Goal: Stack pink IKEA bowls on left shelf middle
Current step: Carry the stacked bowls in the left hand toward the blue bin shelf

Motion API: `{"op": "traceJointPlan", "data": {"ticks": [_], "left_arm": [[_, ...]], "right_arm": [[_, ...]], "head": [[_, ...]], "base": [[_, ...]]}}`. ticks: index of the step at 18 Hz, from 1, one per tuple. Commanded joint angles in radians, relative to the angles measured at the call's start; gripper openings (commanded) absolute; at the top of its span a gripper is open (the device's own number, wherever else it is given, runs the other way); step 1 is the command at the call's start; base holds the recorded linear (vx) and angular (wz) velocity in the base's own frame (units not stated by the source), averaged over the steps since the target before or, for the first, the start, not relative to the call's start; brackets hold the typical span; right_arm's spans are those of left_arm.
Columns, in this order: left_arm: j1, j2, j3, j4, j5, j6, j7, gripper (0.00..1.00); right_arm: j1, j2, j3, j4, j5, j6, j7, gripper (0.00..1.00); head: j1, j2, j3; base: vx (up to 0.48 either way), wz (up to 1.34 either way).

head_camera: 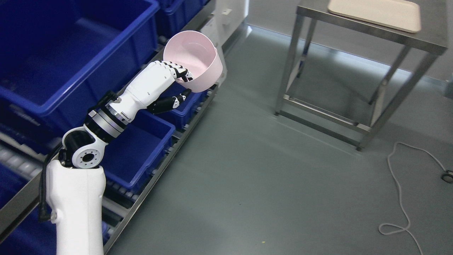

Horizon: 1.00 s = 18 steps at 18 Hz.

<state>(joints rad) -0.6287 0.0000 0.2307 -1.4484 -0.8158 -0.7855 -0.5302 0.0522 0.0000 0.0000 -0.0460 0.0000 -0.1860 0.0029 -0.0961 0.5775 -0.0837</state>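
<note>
A big gray floor (269, 170) is filling most of the picture. On the left side, a tall shelf (166, 159) is standing with blue bins on it. The biggest blue bin (70, 56) is sitting up high at the top left, and a smaller blue bin (138, 156) is sitting lower down, under the arm. Another small blue bin (185, 109) is sitting just past it, right under the hand. At the top right, a metal table (357, 71) is standing on the floor, well apart from the shelf, and a flat cream tray (378, 12) is lying on top of it. A thin white cord (401, 198) is curling across the floor at the lower right. The robot's white left arm (76, 198) is coming up from the bottom left and reaching out beside the shelf. The left hand (161, 83) is gripping a pink bowl (198, 65). Its fingers (180, 72) are curling over the near rim of the bowl, and the thumb is poking out below, close to the bowl's bottom. The bowl is tipping on its side, so its open mouth is facing up and to the left. It is hanging in the air in front of the shelf, over the small blue bin, and it is not resting on anything but the hand.
</note>
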Motion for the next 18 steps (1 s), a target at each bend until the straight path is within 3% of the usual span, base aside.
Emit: {"op": "traceJointPlan", "data": {"ticks": [1, 8, 18], "left_arm": [[-0.009, 0.017, -0.027, 0.0, 0.013, 0.0, 0.001, 0.07], [-0.181, 0.017, -0.238, -0.001, 0.207, 0.0, 0.004, 0.07], [-0.266, 0.017, -0.199, 0.006, 0.196, 0.049, -0.031, 0.08]], "right_arm": [[0.0, -0.017, -0.009, 0.0, 0.008, 0.0, 0.0, 1.0], [0.0, -0.017, -0.009, 0.0, 0.008, 0.0, 0.002, 1.0], [0.0, -0.017, -0.009, 0.0, 0.008, 0.0, 0.0, 1.0]], "head": [[0.0, 0.0, 0.0], [0.0, 0.0, 0.0], [0.0, 0.0, 0.0]], "base": [[-0.183, 0.79], [-0.105, 0.64], [-0.037, 0.62]]}}
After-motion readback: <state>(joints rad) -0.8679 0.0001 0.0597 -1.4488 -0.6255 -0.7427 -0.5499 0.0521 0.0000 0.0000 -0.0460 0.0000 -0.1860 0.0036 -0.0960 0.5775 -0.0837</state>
